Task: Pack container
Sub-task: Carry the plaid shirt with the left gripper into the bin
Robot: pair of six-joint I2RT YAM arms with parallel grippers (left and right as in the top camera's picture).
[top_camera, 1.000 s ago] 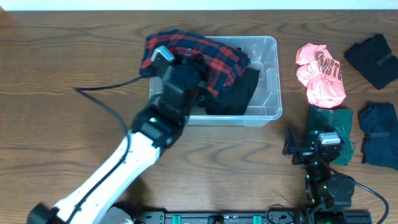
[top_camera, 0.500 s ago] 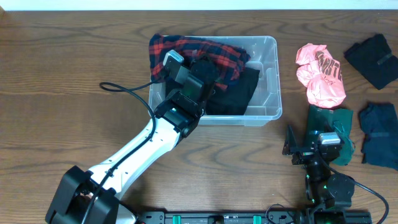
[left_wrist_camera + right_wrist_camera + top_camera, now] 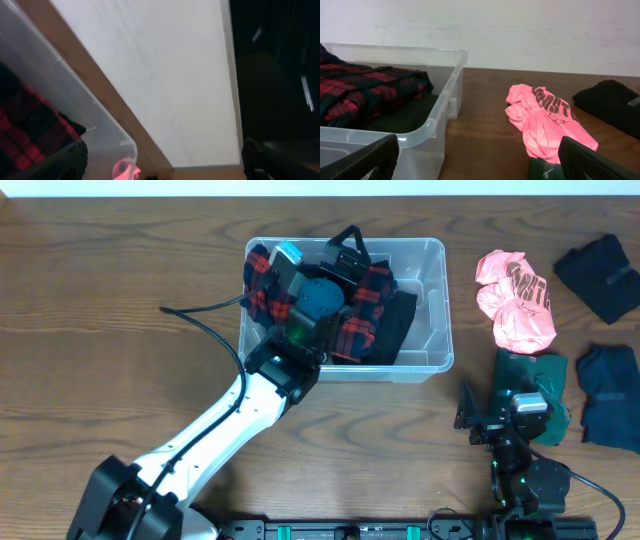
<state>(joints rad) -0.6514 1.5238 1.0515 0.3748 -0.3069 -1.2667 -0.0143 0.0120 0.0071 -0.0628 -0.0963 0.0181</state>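
Note:
The container (image 3: 436, 300) is a clear plastic bin at the table's middle. A red and black plaid shirt (image 3: 362, 320) lies in it on top of a black garment (image 3: 398, 330). My left gripper (image 3: 340, 255) hovers open over the plaid shirt inside the bin, holding nothing. In the left wrist view the left gripper (image 3: 165, 170) has its jaws spread wide, and the container rim (image 3: 117, 137) and plaid shirt (image 3: 30, 130) show at lower left. My right gripper (image 3: 508, 405) rests open near the front right, over a dark green garment (image 3: 535, 375); the right wrist view shows this right gripper (image 3: 480, 165) empty.
A pink garment (image 3: 515, 300) lies right of the bin, also in the right wrist view as a pink garment (image 3: 545, 120). A black garment (image 3: 600, 275) sits at the far right and a dark blue one (image 3: 610, 395) below it. The left arm's cable (image 3: 200, 320) trails left of the bin.
My left gripper has gone from shut on the plaid shirt to open, leaving the shirt in the bin, and has moved farther over the bin. The right arm is still.

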